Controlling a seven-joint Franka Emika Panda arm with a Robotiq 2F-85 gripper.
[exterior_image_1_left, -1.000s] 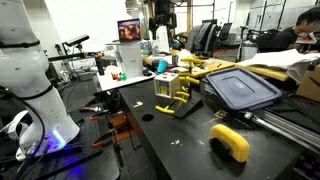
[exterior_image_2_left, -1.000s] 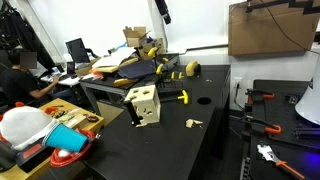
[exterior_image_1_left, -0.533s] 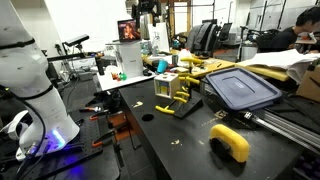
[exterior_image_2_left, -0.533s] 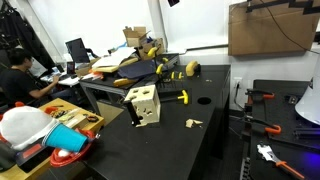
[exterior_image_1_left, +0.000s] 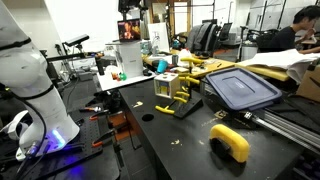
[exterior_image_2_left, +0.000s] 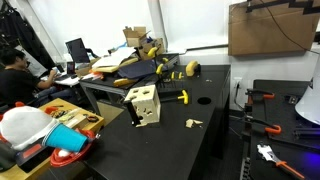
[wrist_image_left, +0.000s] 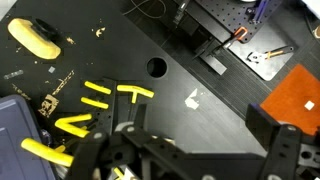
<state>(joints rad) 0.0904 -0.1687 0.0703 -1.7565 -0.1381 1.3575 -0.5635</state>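
While the gripper hangs high, yellow T-handle tools stand near a hole

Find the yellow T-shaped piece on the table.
In the wrist view the yellow T-shaped piece lies below-left of the round hole in the black table; in an exterior view it lies between the wooden box and that hole.

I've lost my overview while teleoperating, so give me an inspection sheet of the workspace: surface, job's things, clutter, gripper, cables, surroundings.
Surface: black table, one round hole.
Job's things: yellow T-handle tools, upright in a black stand; wooden box beside them.
Clutter: yellow rounded block, dark blue bin lid.
Gripper: black Robotiq gripper, open, empty, high above the table.
Cables: thin wire by the table edge.
Surroundings: seated person, monitor.
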